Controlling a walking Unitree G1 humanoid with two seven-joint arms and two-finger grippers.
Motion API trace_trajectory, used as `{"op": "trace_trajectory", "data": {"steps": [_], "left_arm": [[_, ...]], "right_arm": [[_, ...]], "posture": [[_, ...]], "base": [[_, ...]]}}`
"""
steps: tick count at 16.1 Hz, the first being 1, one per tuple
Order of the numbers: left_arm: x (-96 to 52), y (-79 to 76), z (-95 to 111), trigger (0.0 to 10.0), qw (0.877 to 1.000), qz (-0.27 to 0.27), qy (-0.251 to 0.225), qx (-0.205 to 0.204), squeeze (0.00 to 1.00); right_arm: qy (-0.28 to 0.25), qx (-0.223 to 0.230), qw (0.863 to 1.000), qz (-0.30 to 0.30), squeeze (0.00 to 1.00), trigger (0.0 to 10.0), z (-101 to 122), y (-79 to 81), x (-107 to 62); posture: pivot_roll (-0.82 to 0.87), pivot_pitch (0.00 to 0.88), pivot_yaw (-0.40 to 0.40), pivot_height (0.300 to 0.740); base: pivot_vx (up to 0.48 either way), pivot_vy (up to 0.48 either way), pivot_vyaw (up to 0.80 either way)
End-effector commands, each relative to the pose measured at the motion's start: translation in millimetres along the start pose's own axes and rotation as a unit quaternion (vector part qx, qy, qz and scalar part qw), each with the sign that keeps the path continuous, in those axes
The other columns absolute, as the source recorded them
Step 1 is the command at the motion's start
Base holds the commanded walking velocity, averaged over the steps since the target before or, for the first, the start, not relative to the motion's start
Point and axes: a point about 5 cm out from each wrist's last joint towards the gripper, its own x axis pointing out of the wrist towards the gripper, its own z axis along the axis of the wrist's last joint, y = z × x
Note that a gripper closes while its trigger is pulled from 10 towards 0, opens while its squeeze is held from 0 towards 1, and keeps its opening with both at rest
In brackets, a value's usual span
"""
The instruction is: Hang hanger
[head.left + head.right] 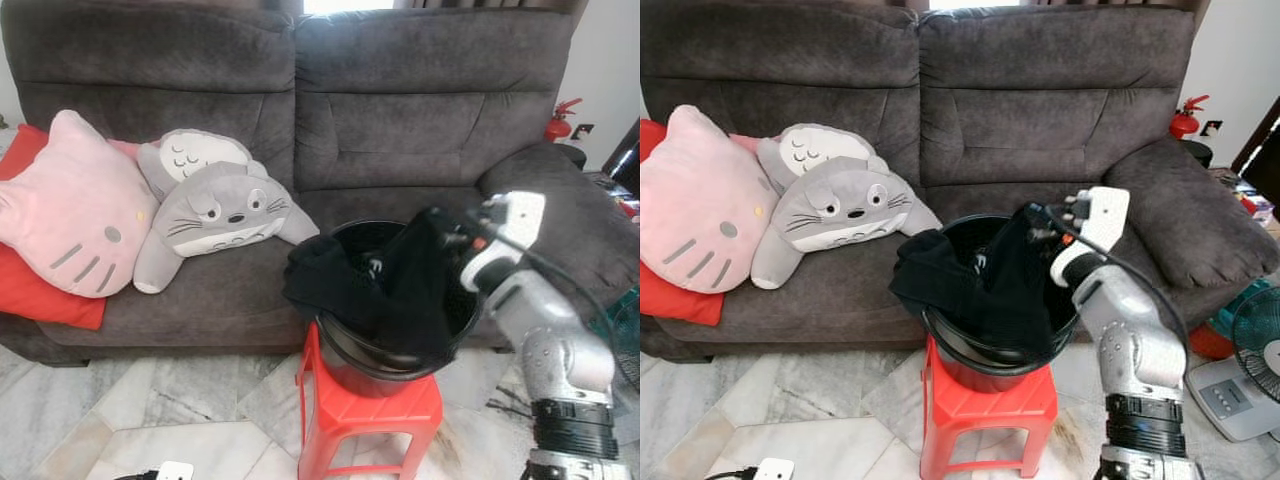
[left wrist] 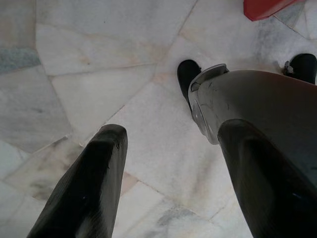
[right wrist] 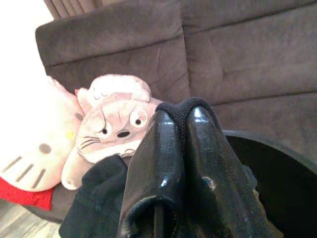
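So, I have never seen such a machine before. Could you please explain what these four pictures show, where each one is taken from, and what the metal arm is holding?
This is a walking humanoid robot with two silver arms, each ending in two long black fingers. The two wide pictures come from cameras in its head, looking down and forward. They show a grey sofa with a pink cat cushion and a grey plush toy. In front stands a red stool carrying a black bucket. The other two pictures come from cameras on the wrists. The right gripper is closed on a black garment that hangs over the bucket's rim. The left gripper hangs open above the marble floor, beside the robot's own leg. I see no clear hanger in these pictures.
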Motion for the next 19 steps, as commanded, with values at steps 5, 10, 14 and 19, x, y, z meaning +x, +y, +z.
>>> {"op": "trace_trajectory", "data": {"steps": [5,10,14,19], "left_arm": [[-0.2,0.3,-4.1,10.0,1.0,-0.001,0.009,0.0,0.0],[0.2,-2.2,-1.1,10.0,1.0,-0.002,0.007,0.0,0.0],[0.4,-3.5,0.3,10.0,1.0,-0.003,0.006,-0.001,0.0],[-0.3,2.8,-2.5,10.0,1.0,0.0,0.008,0.0,0.0]], "right_arm": [[-0.084,-0.037,0.996,0.021,0.0,0.0,53.0,14.4,3.8],[-0.146,-0.076,0.986,0.036,0.0,0.0,99.7,21.7,1.4],[-0.17,-0.099,0.98,0.036,0.0,0.0,120.4,23.6,-0.2],[-0.091,-0.157,0.983,0.011,0.0,0.0,103.9,14.3,1.3]], "posture": [[-0.18,0.0,-0.037,0.74],[-0.19,0.0,-0.033,0.74],[-0.19,0.0,-0.03,0.74],[-0.19,0.0,-0.029,0.74]], "base": [[0.0,0.0,0.0],[0.0,0.0,0.0],[0.0,0.0,0.0],[0.0,0.0,0.0]]}}
